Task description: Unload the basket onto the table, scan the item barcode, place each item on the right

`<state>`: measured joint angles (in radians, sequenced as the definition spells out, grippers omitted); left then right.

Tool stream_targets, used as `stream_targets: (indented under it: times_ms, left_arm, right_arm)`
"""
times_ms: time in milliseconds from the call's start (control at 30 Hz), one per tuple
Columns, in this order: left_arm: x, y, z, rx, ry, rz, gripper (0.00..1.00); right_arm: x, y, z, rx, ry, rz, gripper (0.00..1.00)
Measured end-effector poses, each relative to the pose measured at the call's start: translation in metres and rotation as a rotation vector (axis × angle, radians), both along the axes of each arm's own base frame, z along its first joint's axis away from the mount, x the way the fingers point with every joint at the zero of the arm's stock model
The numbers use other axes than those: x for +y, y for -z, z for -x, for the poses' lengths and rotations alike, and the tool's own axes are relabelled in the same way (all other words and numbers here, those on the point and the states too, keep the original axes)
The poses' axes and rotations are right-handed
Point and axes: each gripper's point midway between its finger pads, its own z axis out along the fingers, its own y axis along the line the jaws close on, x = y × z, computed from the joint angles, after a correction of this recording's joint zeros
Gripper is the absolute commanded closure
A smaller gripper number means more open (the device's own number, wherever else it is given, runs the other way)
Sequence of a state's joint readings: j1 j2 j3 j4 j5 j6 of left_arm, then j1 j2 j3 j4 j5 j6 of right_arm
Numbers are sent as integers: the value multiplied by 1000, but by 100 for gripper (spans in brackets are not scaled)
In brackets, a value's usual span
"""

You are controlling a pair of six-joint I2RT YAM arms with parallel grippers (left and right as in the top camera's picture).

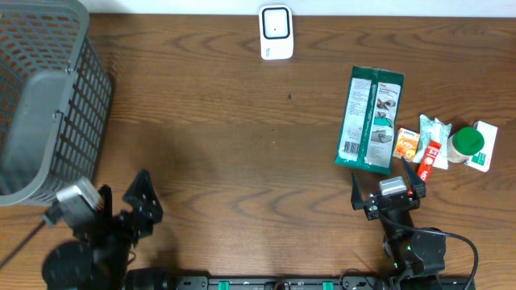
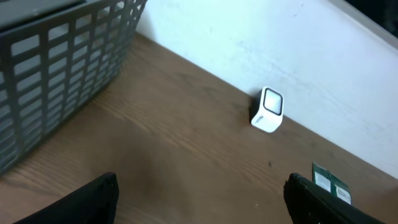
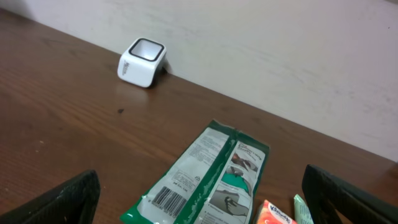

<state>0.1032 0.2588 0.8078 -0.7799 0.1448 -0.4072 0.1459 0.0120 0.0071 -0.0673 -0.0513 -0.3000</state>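
Hands first, taking the overhead view as the clock face: the left hand (image 1: 125,195) hangs over the worktop (image 1: 226,161) at about 7 o'clock, fingers spread wide and holding nothing, with bare wood between them in its own wrist view. The right hand (image 1: 385,174) sits at about 5 o'clock, also fully released and empty, with its fingers pointing toward 12.

Just beyond the right hand lies the green pouch (image 1: 371,121), flat on the wood at about 3 o'clock, its long axis running roughly 6 to 12. The barcode (image 3: 166,199) is on its near left corner, facing up. Touching or just beside the pouch's right edge is a cluster of small packets (image 1: 419,145) and a green-lidded jar (image 1: 466,143).

The pouch looks light, soft and crinkly, with a glossy film that may slip. It would likely flop if pinched at one end. My judgement is to take it across the middle of a long edge or at the far sealed end, keeping the fingers off the barcode corner. Lying this flat, an edge may need tipping up first.

A grey basket (image 1: 40,105) stands at 9 to 10 o'clock. Farthest off, at 12 o'clock against the wall, stands the white scanner (image 1: 275,32), well apart from the pouch
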Motion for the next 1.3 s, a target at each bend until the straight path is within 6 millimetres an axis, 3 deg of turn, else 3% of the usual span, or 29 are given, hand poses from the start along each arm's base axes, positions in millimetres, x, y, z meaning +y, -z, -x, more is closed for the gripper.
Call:
stream_targets:
  times_ms: [167,267,467,633,700,1000,1300]
  left_arm:
    - [2,-1,10,-114,-16,-26,14]
    - [4,-20,8,-242,-24,-34,14]
    - [6,-82,4,-619,-39,-45,14]
    - [7,-96,-1,-803,-47,-47,14]
    - [7,-93,-4,-831,-47,-47,14]
    - [8,-15,-43,-690,-46,-45,14]
    - [9,35,-60,-579,-44,-43,14]
  right_arm:
    - [0,0,0,0,0,0,1]
    - [0,0,0,0,0,0,1]
    - [0,0,0,0,0,0,1]
    - [0,0,0,0,0,0,1]
    - [0,0,0,0,0,0,1]
    - [0,0,0,0,0,0,1]
    - [0,0,0,0,0,0,1]
